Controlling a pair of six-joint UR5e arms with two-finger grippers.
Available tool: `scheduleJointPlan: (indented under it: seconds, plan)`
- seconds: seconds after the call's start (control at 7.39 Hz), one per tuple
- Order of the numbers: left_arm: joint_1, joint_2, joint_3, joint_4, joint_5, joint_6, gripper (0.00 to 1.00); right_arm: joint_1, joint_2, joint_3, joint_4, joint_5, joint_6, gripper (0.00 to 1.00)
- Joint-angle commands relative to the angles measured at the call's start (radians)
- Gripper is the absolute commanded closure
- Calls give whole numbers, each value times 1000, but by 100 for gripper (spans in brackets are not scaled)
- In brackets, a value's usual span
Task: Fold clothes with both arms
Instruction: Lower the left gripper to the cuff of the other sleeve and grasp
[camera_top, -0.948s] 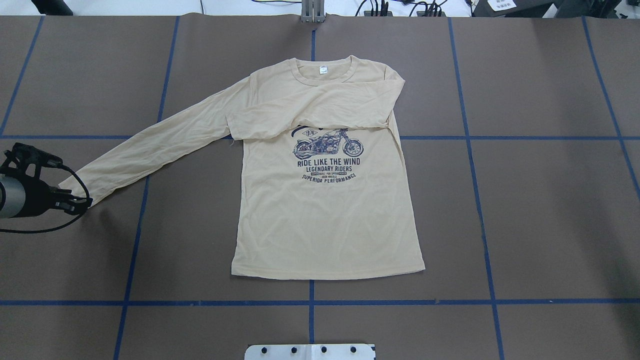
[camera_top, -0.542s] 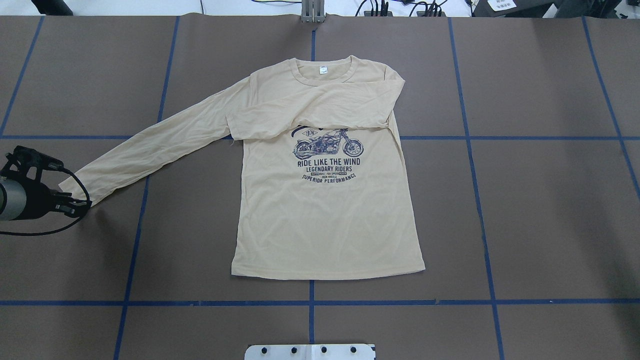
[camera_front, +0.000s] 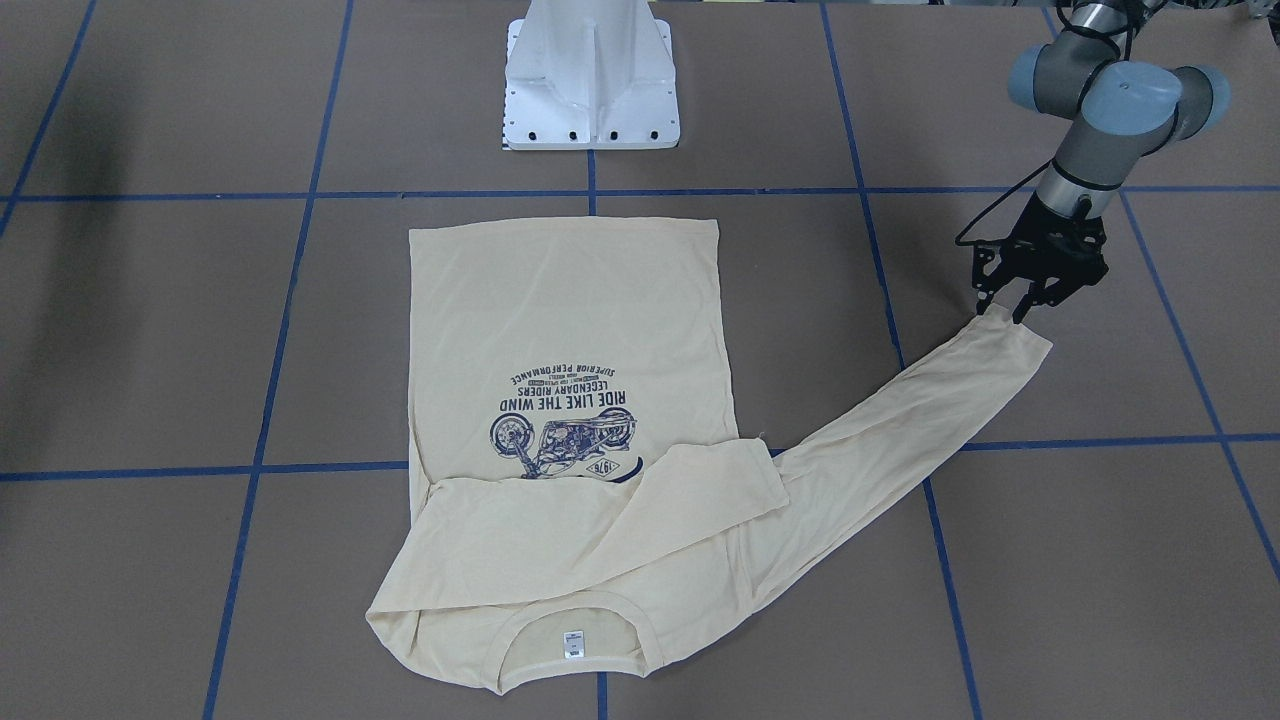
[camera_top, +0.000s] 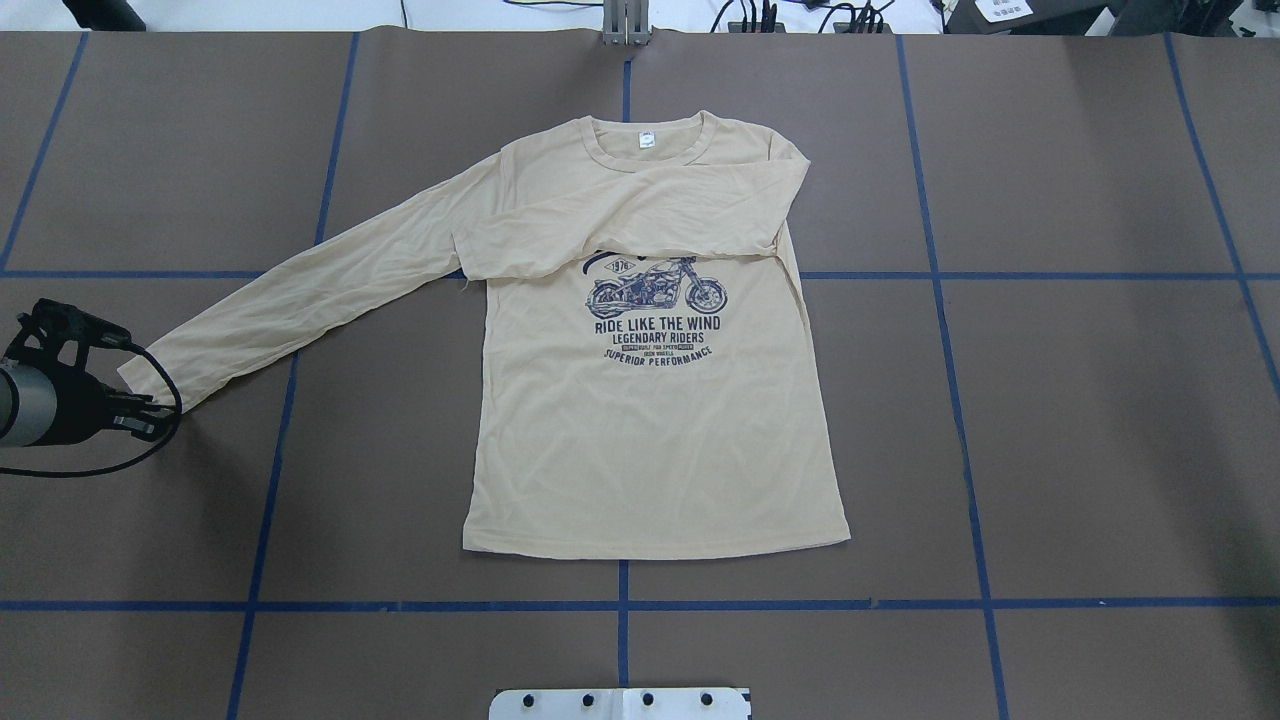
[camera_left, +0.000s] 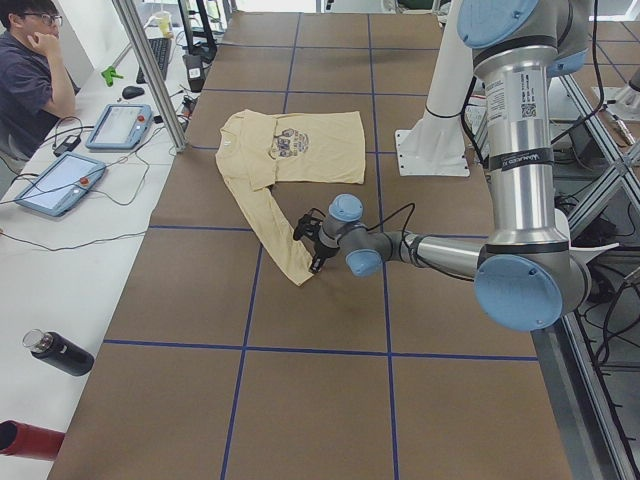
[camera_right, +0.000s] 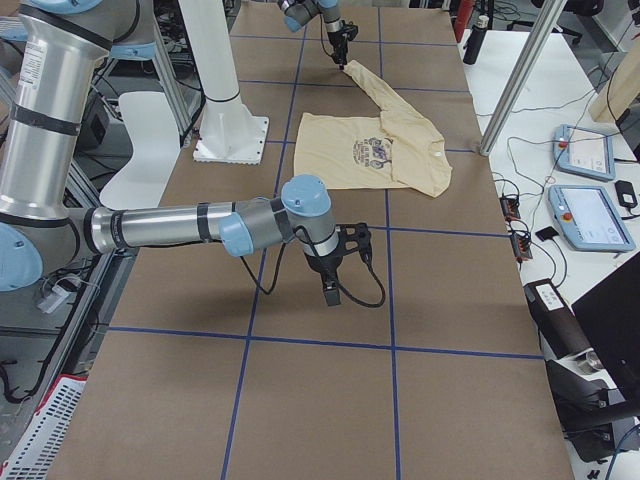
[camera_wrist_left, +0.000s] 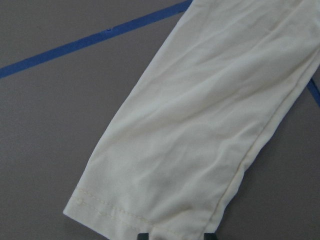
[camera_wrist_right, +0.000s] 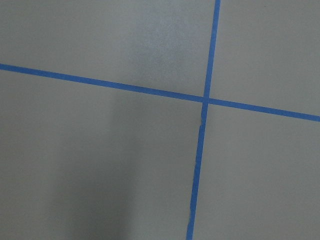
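Observation:
The cream-yellow long-sleeved shirt (camera_top: 650, 440) lies flat, print up, collar toward the far edge. One sleeve is folded across the chest (camera_top: 640, 215). The other sleeve (camera_top: 310, 290) stretches out toward my left. My left gripper (camera_front: 1003, 314) is open, low at that sleeve's cuff (camera_wrist_left: 165, 190), with a fingertip on each side of the cuff's hem. It also shows at the left edge of the overhead view (camera_top: 150, 415). My right gripper (camera_right: 330, 292) hangs over bare table well away from the shirt; I cannot tell whether it is open or shut.
The white pedestal base (camera_front: 590, 80) stands at the robot's edge of the table. Blue tape lines (camera_top: 620, 605) grid the brown table. A person (camera_left: 30, 80), tablets (camera_left: 60, 185) and bottles (camera_left: 55, 352) are at the side bench.
My left gripper has shifted slightly down in the overhead view. The shirt has not moved.

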Motion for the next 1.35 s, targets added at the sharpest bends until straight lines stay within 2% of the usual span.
scheduleJointPlan:
  seconds: [0.0, 0.27, 0.41, 0.54, 0.68, 0.81, 1.22]
  plan:
    - [1, 0, 4, -1, 1, 1, 100, 0, 1, 1, 0, 0, 4, 0]
    - [-18, 5, -37, 9, -16, 91, 100, 0, 3, 1, 0, 0, 6, 0]
    - [-60, -8, -68, 72, -31, 163, 100, 0, 3, 1, 0, 0, 6, 0]
    - [-103, -40, -126, 205, -49, 202, 100, 0, 3, 1, 0, 0, 7, 0]
    - [-126, -136, -190, 385, -51, 221, 100, 0, 3, -1, 0, 0, 7, 0]
    - [-130, -273, -226, 577, -51, 219, 100, 0, 3, -2, 0, 0, 7, 0]
    - [-125, -674, -205, 1002, -51, 209, 100, 0, 3, -4, -1, 0, 9, 0]
